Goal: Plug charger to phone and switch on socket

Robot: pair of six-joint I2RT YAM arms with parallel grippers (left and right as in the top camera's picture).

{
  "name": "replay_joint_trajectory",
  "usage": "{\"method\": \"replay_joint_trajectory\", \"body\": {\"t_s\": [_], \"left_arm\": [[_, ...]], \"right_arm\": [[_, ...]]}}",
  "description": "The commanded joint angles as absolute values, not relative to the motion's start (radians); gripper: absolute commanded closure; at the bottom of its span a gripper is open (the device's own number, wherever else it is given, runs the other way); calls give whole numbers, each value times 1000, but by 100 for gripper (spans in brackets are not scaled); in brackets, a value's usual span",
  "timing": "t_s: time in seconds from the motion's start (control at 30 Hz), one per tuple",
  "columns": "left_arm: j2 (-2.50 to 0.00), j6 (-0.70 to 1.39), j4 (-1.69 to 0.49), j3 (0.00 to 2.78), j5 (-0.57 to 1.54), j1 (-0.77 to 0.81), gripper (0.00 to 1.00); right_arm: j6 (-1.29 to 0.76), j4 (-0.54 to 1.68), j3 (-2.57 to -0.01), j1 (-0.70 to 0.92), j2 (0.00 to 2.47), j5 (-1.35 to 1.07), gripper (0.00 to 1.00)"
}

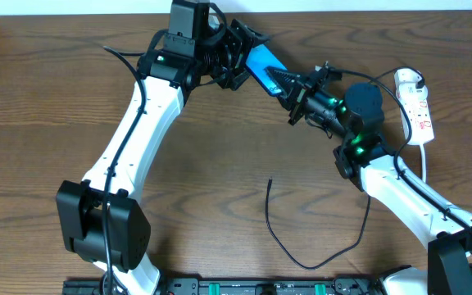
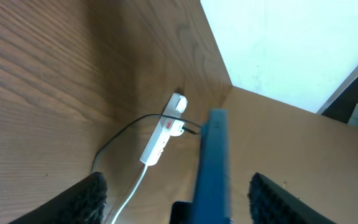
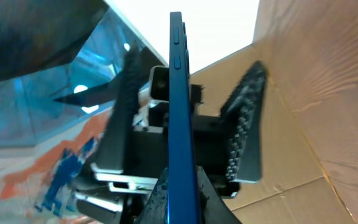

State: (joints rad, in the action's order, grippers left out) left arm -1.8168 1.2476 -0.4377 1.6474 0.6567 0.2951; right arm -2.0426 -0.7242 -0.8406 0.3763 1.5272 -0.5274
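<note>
The phone (image 1: 260,64), blue and thin, is held in the air at the back of the table between both grippers. My right gripper (image 1: 296,97) is shut on its lower right end; the right wrist view shows the phone (image 3: 178,93) edge-on, clamped between the fingers (image 3: 182,190). My left gripper (image 1: 234,56) is open around the other end, and in the left wrist view its fingers (image 2: 185,199) stand well apart from the phone (image 2: 213,162). The charger (image 1: 279,238), a thin black cable, lies loose on the table with its free tip (image 1: 270,180) pointing away. The white socket (image 1: 420,106) lies at the far right.
A white plug (image 1: 408,79) sits in the socket's top end, with the black cable running from it past my right arm. The socket also shows in the left wrist view (image 2: 163,134), with its white cord trailing down. A white wall stands behind the table's far edge (image 2: 291,124).
</note>
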Motion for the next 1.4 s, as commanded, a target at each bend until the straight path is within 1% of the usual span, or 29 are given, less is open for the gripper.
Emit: {"method": "replay_joint_trajectory", "body": {"t_s": [0.0,0.07,0.67,0.93,1.23,1.37], "left_arm": [[-1811,1234,-430,1638,673,293,33],[-1811,1235,-426,1638,673,293,35],[-1811,1259,-370,1638,674,293,35],[-1811,1262,-308,1638,727,293,35],[-1811,1266,-296,1638,737,293,36],[-1811,1266,-296,1638,737,293,51]], "right_arm": [[-2052,-741,-855,374,1521,-506,99],[-2052,-741,-855,374,1521,-506,98],[-2052,-753,-855,374,1521,-484,98],[-2052,-821,-855,374,1521,-476,99],[-2052,-824,-855,374,1521,-477,99],[-2052,-824,-855,374,1521,-477,99]]}}
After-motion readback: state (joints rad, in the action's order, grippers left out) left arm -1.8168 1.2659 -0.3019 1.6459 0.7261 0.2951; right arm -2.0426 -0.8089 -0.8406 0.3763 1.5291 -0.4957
